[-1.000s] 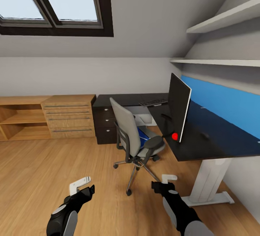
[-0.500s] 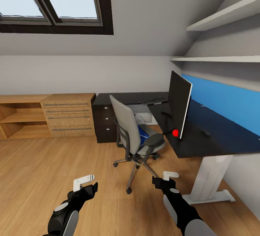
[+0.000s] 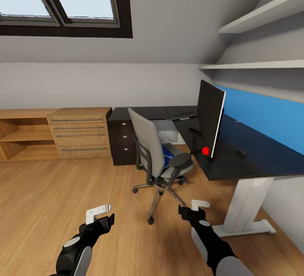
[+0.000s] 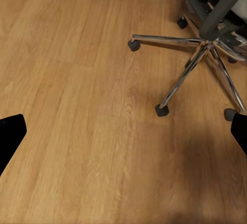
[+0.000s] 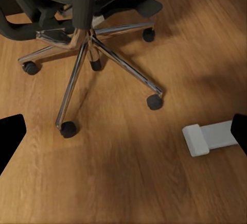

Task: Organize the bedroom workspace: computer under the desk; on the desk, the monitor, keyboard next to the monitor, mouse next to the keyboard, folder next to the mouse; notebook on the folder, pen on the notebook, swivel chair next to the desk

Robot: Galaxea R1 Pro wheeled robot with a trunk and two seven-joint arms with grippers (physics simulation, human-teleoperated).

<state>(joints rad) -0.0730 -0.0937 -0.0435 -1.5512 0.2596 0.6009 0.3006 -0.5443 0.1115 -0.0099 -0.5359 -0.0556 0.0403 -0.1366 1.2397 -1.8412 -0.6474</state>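
The grey swivel chair [image 3: 154, 151] stands on the wood floor at the corner of the black desk [image 3: 257, 157], its back towards me. A blue folder [image 3: 168, 154] lies on its seat. The monitor [image 3: 210, 119] stands edge-on on the desk, with the keyboard [image 3: 180, 116] behind it and a small dark mouse [image 3: 240, 153] to its right. A light-grey computer [image 3: 167, 129] sits under the desk behind the chair. My left gripper [image 3: 103, 217] [image 4: 123, 136] and right gripper [image 3: 193, 209] [image 5: 123, 131] hang open over the floor, short of the chair's star base [image 4: 198, 62] [image 5: 85, 44], holding nothing.
A wooden chest of drawers [image 3: 80, 132] and low open shelving [image 3: 25, 134] line the far wall. A black drawer unit [image 3: 122, 140] stands under the desk's far end. The desk's white foot [image 3: 247, 229] [image 5: 211, 136] lies on the floor right of my right arm.
The whole view has shifted slightly, so the camera has moved a little. Both arms keep their pose with grippers open. The chair and desk things have not moved.
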